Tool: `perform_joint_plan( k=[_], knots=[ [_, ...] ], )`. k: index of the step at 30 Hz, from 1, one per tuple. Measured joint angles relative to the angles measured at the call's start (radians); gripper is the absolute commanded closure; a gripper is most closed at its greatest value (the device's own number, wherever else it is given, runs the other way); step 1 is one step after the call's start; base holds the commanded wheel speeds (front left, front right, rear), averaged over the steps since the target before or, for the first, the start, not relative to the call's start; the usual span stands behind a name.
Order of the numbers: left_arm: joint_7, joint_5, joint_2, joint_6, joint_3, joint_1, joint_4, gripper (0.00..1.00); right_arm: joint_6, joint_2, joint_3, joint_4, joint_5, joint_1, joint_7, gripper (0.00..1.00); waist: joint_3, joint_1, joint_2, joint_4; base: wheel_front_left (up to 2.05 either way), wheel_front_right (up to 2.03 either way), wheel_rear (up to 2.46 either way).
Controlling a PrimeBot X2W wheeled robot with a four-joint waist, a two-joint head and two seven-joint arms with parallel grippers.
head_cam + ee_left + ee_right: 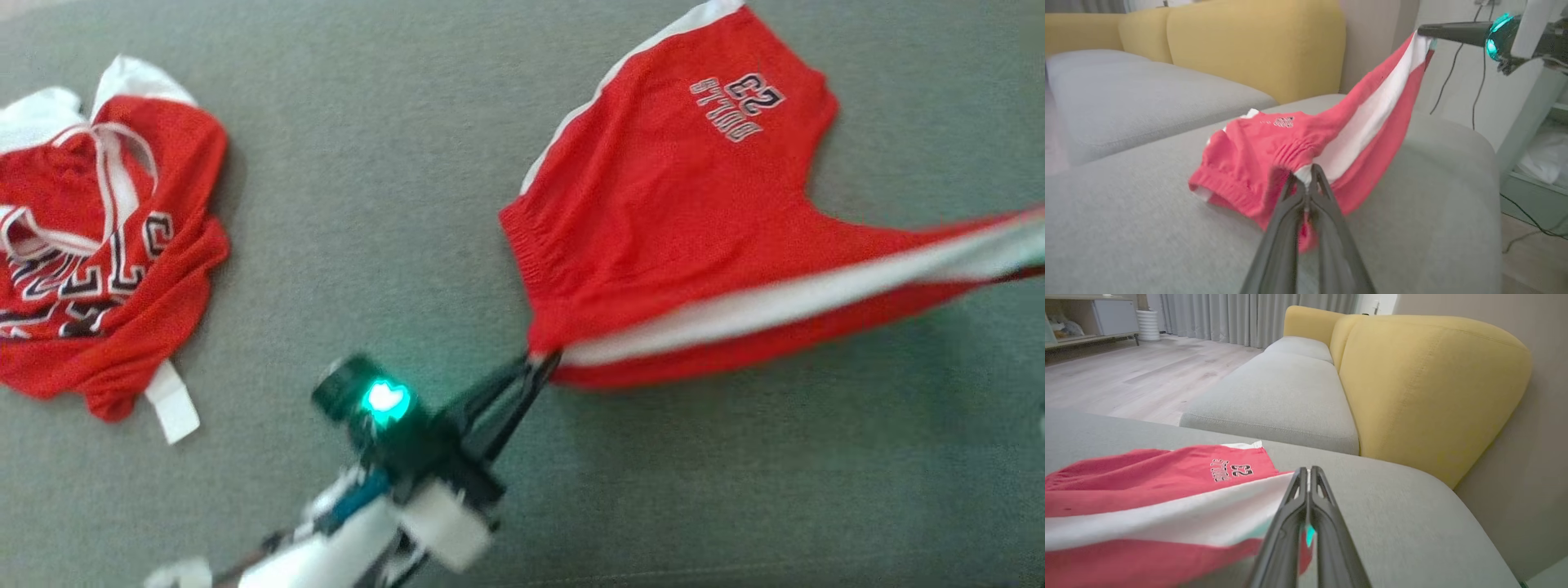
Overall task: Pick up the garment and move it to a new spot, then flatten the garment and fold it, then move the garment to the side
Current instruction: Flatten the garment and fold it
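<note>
Shorts [669, 212] lie on the grey cushion [367, 180], far leg flat, near side stretched taut between my two tools. My left tool [543, 359] is closed on the waistband [522, 253] corner where the white stripe [775, 302] begins. My right tool [1308, 471] is clamped on the stripe's other end, raised off the cushion. A crumpled jersey [98, 261] sits well apart to the left, bare grey between. Beyond my right tool the cushion's rounded edge falls away near the wall [1543, 457].
</note>
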Motion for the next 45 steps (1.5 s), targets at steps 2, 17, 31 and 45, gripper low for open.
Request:
perform_joint_plan(
  k=[2,17,31,45],
  knots=[
    [0.011,-0.019,-0.032,-0.013,0.011,-0.058,0.011,1.0,0.0,-0.019,0.016,0.044,-0.003,-0.089,0.018,1.0,0.015,0.0,0.0,0.018,0.0,0.0,0.0],
    [0.085,-0.178,-0.227,-0.02,0.142,-0.331,0.216,1.0,0.0,-0.172,0.432,0.693,0.02,-0.893,-0.016,1.0,0.195,0.0004,-0.0001,0.133,0.0,0.0,0.0],
    [0.04,-0.174,-0.266,-0.02,0.141,-0.386,0.334,0.0,0.0,-0.157,0.686,1.038,0.153,-1.115,-0.195,0.0,0.257,0.0002,-0.0001,0.191,0.0,0.0,0.0],
    [0.0,0.079,-0.259,0.215,0.235,-0.183,0.096,0.0,0.0,-0.207,0.737,1.187,0.402,-1.04,-0.092,0.0,0.228,0.0001,0.0,0.231,0.0,0.0,0.0]
  ],
)
